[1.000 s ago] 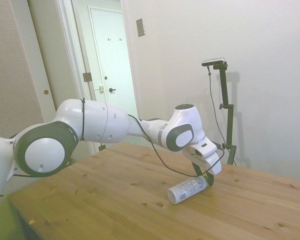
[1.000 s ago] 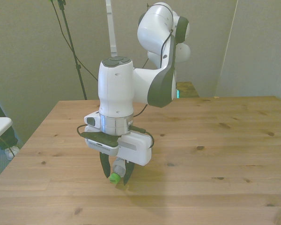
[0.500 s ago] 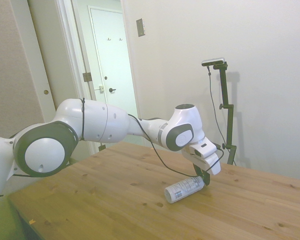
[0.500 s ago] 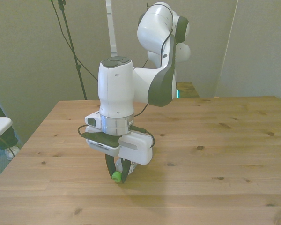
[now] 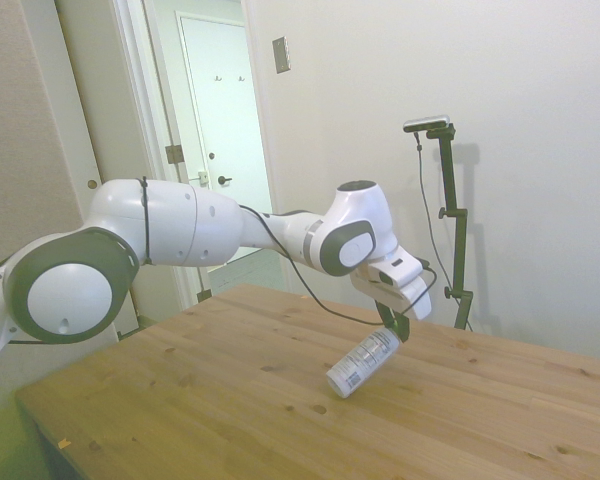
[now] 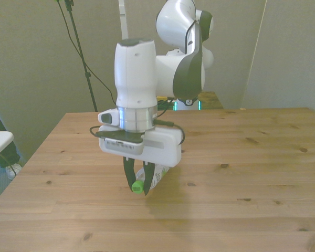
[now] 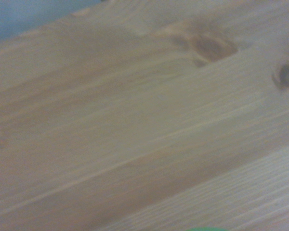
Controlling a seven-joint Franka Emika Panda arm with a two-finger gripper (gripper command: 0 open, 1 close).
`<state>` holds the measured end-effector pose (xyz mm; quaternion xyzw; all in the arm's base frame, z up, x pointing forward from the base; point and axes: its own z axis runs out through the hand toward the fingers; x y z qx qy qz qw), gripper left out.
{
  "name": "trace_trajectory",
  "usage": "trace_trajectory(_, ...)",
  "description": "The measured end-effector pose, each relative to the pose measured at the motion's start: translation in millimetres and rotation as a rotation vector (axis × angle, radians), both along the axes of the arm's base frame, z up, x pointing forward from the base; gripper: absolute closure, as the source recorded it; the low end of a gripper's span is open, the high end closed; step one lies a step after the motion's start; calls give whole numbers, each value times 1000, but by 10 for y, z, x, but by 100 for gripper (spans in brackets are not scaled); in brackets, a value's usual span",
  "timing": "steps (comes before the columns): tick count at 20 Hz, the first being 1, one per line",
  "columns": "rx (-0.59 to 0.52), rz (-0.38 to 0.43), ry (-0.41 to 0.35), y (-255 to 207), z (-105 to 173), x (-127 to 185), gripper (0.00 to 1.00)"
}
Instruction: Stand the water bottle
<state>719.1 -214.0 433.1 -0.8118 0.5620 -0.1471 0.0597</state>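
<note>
The gripper (image 6: 138, 185) has its two dark, narrow fingers (image 6: 128, 173) clamped on the neck end of the water bottle (image 5: 362, 362), a slim cylinder of clear plastic wrapped in a white label with dark print. In the side view the bottle hangs tilted, its capped end up between the fingers and its flat round base lowest; that base sits close above the wooden table (image 5: 230, 400), and whether it touches the boards cannot be told. In the front view the small green screw cap (image 6: 138, 187) shows as a bright rounded knob between the fingertips, with the pale bottle body (image 6: 155, 177) slanting away behind them, toward the front view's right. The white Franka arm (image 5: 190, 225) has smooth glossy shells with grey rounded joint covers, and a thin black cable loops along it to the boxy white gripper housing (image 6: 147, 147). The table is made of long pale planks with fine straight grain and scattered dark knots. The wrist view shows only a blurred patch of that same planking (image 7: 144, 120), with two knots and a brownish streak in the grain, plus a sliver of green at the picture's edge (image 7: 202, 229). Behind the table in the side view stand a plain cream wall and a pale panelled door (image 5: 225, 140).
</note>
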Motion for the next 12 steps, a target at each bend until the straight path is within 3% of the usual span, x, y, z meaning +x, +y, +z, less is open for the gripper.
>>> trace_trajectory(7,-12,61,-119,534,662,-128,100)
trace_trajectory(12,-110,87,-244,963,990,-380,100)
